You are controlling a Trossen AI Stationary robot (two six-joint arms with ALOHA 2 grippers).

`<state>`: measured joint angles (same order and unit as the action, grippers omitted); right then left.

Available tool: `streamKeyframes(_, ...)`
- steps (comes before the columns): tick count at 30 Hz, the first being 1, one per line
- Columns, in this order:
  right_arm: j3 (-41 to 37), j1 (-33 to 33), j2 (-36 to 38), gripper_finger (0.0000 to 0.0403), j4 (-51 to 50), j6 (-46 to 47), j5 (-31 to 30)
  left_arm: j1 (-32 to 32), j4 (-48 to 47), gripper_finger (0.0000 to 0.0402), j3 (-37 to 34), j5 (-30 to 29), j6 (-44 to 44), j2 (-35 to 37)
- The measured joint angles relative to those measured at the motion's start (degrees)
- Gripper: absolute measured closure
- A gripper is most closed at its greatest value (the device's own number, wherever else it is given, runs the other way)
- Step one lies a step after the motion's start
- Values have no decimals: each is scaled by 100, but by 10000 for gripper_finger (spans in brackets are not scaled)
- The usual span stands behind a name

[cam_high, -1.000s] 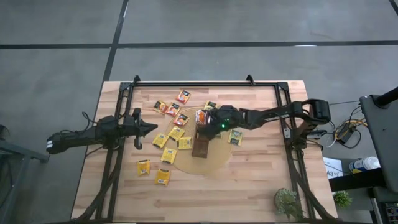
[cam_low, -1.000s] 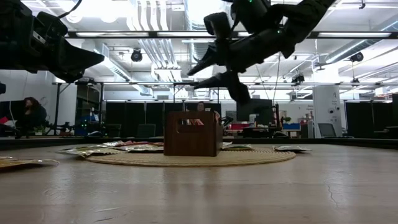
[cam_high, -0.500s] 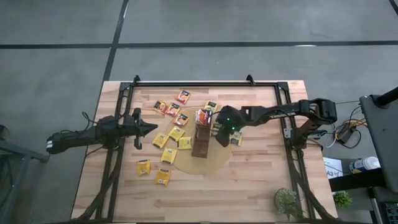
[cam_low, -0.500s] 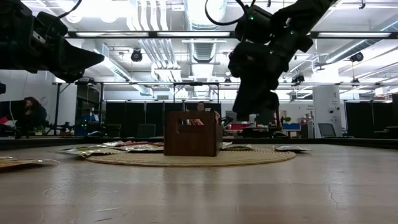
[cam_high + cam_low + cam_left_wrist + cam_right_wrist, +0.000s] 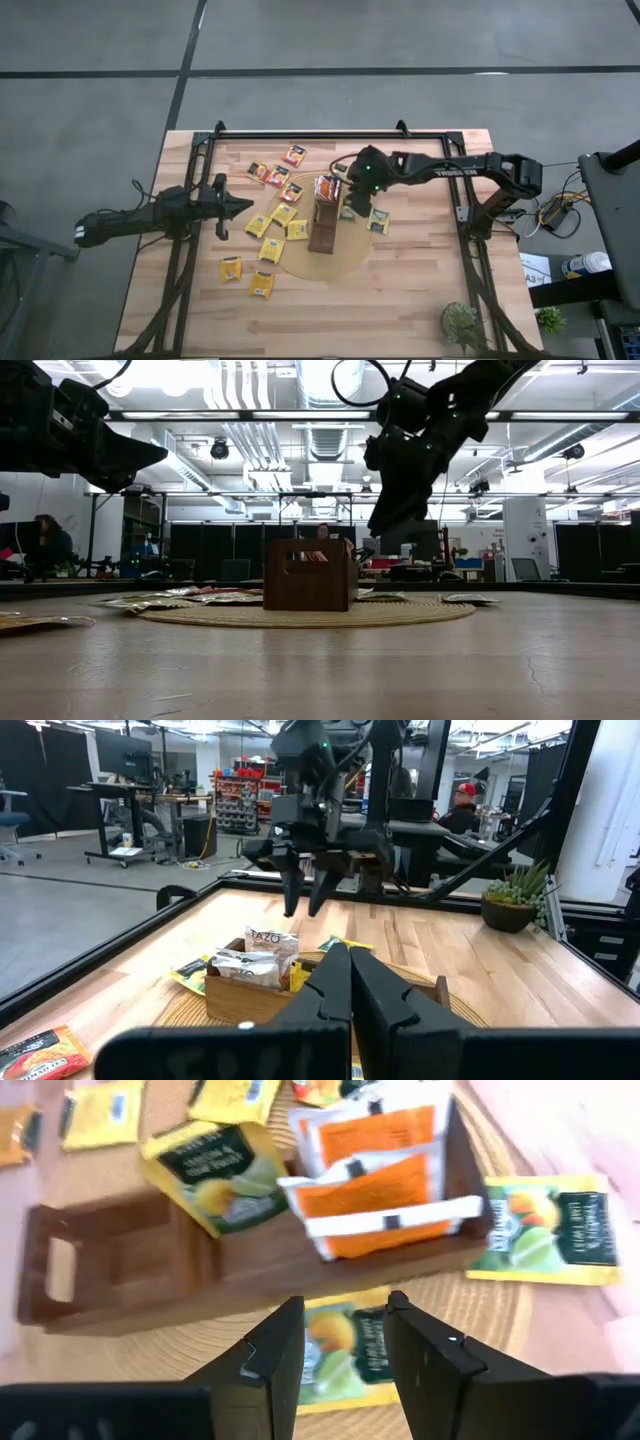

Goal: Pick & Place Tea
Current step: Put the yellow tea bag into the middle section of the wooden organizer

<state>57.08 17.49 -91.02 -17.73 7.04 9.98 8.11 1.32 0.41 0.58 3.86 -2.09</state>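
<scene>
Near the tabletop's left edge the left gripper (image 5: 240,206) waits with fingers together, while past the disc's (image 5: 345,262) middle the right gripper (image 5: 335,1342), fingers apart and empty, has swung off the tray (image 5: 190,1275) to hover over a green-and-yellow sachet (image 5: 338,1348) lying flat, long axis undeterminable, suggesting the next pick.

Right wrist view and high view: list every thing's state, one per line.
Right gripper: open, empty, over the disc.
Left gripper: shut, empty, at table's left.
Tray: upright on disc, partly filled.
Orange sachets: standing in tray's end compartment.
Green sachet: flat on disc, beside tray.
Loose sachets: flat on table.
</scene>
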Motion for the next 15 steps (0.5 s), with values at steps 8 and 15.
streamKeyframes(8,-10,66,-29,265,-768,-798,-4,-2,0,402,1,0,0,0)
streamKeyframes(15,631,66,-572,224,-1871,-1157,-110,-2,-1,402,0,0,0,0)
